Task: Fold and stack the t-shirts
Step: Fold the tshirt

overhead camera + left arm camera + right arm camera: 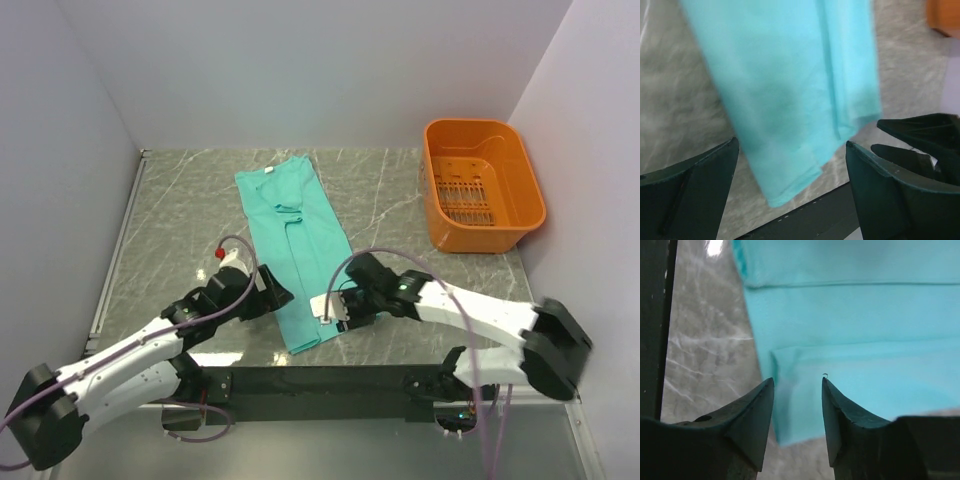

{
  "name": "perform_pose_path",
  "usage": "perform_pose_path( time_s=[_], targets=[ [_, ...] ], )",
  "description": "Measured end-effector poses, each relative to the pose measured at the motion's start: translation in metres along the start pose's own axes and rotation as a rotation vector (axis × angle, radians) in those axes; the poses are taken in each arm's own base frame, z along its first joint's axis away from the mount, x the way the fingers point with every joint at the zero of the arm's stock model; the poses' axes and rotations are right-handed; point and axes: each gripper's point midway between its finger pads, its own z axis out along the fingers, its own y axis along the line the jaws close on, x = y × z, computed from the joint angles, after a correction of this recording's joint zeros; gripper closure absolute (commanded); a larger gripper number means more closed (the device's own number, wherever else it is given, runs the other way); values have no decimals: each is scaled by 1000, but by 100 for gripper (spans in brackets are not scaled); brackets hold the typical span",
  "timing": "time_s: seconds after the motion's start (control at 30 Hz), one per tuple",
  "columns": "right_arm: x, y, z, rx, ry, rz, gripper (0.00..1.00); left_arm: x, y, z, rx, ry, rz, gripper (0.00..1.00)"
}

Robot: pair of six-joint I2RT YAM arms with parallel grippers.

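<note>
From above: a teal t-shirt (290, 240) folded lengthwise into a long narrow strip, lying flat on the grey marbled table (190, 200), collar end with its white label at the far side, hem end at the near edge between the two arms. Left gripper (275, 297) just beside the strip's left edge near the hem, right gripper (335, 310) at the hem's right corner, touching or just over the cloth, cannot tell which. An orange basket (483, 185) well apart at the far right of the table, next to the wall. From the left wrist: left gripper (790, 185) released, jaws spread wide, one dark finger on each side of the hem corner and neither touching it; t-shirt (790, 90) running away up the view, a lengthwise fold line along its right part; right gripper (925, 145) showing as dark fingertips at the right, near the cloth's edge; a corner of the basket (945, 15) at the top right. From the right wrist: right gripper (797, 410) released too, though with only a narrow gap between the jaws, tips hanging over the t-shirt (855, 330) near its corner, nothing pinched between them; layered folds of cloth filling the right and top, bare table (710, 340) on the left, a dark strip (652, 315) down the left border.
</note>
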Motion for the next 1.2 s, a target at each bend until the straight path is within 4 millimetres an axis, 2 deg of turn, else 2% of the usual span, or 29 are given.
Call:
perform_pose_path(
  time_s=[0.07,0.13,0.2,0.27,0.3,0.33,0.4,0.47,0.57,0.63,0.7,0.77,0.87,1.03,1.2],
  targets=[
    [-14,-13,-24,85,-64,-15,48,-13,-18,-10,53,-37,57,6],
    [-23,-37,-56,198,-130,2,48,-29,-42,-24,129,-85,133,5],
    [-15,-66,-89,323,-163,59,47,-46,-70,-43,222,-138,244,2],
    [5,-86,-116,429,-159,122,38,-61,-95,-62,300,-187,365,1],
    [15,-90,-123,460,-152,150,29,-67,-107,-71,332,-212,426,1],
    [21,-90,-126,470,-150,166,27,-74,-118,-80,364,-239,503,0],
    [26,-81,-118,444,-159,169,26,-84,-134,-93,405,-289,666,1],
    [31,-67,-104,385,-162,166,27,-87,-138,-96,417,-305,828,0],
    [41,-41,-82,266,-154,149,27,-77,-124,-83,395,-247,1049,3],
    [47,-25,-72,207,-160,108,28,-59,-110,-67,397,-177,1173,5],
    [50,-11,-64,163,-168,54,28,-20,-86,-47,419,-51,1299,6],
    [54,2,-57,119,-172,10,29,19,-64,-38,450,75,1391,9],
    [58,10,-49,65,-169,-28,31,58,-43,-30,478,219,1487,15],
    [65,17,-38,-2,-161,-44,32,92,-26,-10,448,351,1595,19],
    [62,17,-37,-4,-174,-60,32,103,-9,3,389,418,1636,20]
  ],
)
